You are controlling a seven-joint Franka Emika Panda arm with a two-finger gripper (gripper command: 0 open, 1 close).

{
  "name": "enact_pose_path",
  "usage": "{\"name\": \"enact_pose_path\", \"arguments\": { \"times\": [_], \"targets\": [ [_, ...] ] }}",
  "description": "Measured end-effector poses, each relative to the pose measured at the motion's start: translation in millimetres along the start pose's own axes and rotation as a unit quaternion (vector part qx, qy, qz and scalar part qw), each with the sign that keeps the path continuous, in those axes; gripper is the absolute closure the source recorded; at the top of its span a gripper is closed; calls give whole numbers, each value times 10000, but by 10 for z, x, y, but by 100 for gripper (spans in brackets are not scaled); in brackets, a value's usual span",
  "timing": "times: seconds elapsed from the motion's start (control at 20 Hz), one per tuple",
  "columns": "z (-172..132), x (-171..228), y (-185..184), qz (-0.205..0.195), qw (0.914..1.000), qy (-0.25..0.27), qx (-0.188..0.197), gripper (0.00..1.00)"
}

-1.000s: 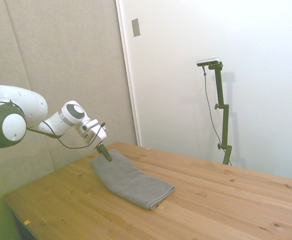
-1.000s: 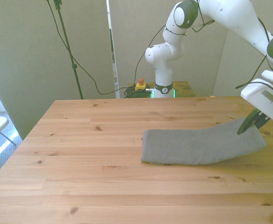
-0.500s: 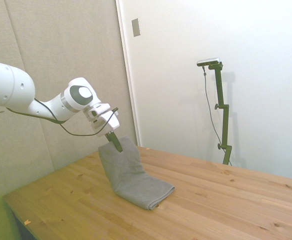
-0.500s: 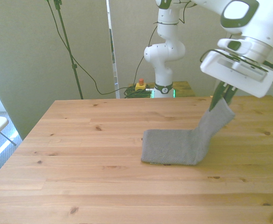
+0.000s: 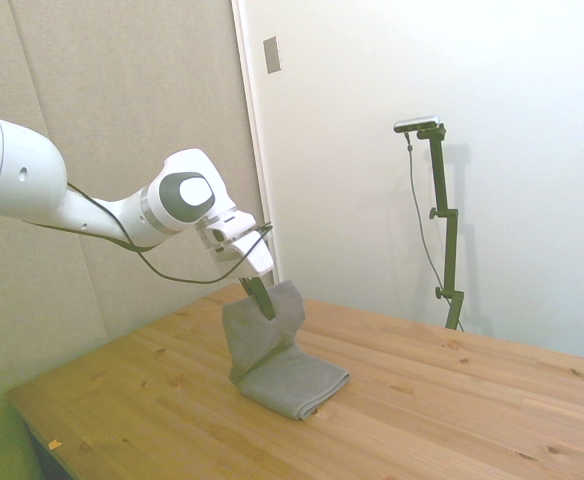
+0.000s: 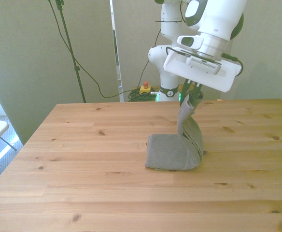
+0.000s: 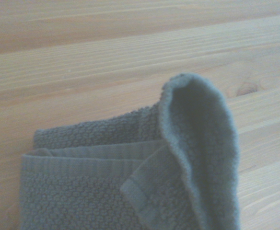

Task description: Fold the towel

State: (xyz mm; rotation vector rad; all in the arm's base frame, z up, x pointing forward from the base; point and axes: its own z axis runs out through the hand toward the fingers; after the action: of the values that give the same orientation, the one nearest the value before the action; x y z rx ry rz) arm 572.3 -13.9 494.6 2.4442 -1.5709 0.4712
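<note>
**Towel end carried up and over the flat half**

Since the earlier frames the arm has swept across the table, and the grey cloth, once stretched long and low, now stands doubled up beneath the pincer.

Side view: the white arm point(image 5: 92, 205) reaches in level, its wrist bent downward, and the pincer point(image 5: 263, 302) points steeply down with its dark fingers closed on the upper end of the towel point(image 5: 272, 355). Below the pincer the cloth hangs as a raised flap; the remainder lies flat on the wooden table point(image 5: 452, 400), spreading out beneath and beyond the pincer, away from the arm.

Front view: the wide white wrist body sits directly above the pincer point(image 6: 191, 97), which pinches the towel point(image 6: 177, 147) at its top edge. The flap drops from the pincer and curves into the flat part, which lies below it and extends toward the front view's left.

Wrist view: close and soft in focus, the towel point(image 7: 130, 182) shows a rounded, thick fold rising over ribbed, layered edges, with bare table point(image 7: 82, 57) planks past it.
</note>
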Motion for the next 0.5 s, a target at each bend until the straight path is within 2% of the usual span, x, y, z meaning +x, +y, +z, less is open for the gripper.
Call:
{"name": "enact_pose_path", "arguments": {
  "times": [0.2,0.25,0.5],
  "targets": [
    [365,287,121,269,9994,-238,2,100],
    [475,348,133,324,9991,-283,-4,0],
    [895,353,-20,284,9981,-506,212,0]
  ]
}}
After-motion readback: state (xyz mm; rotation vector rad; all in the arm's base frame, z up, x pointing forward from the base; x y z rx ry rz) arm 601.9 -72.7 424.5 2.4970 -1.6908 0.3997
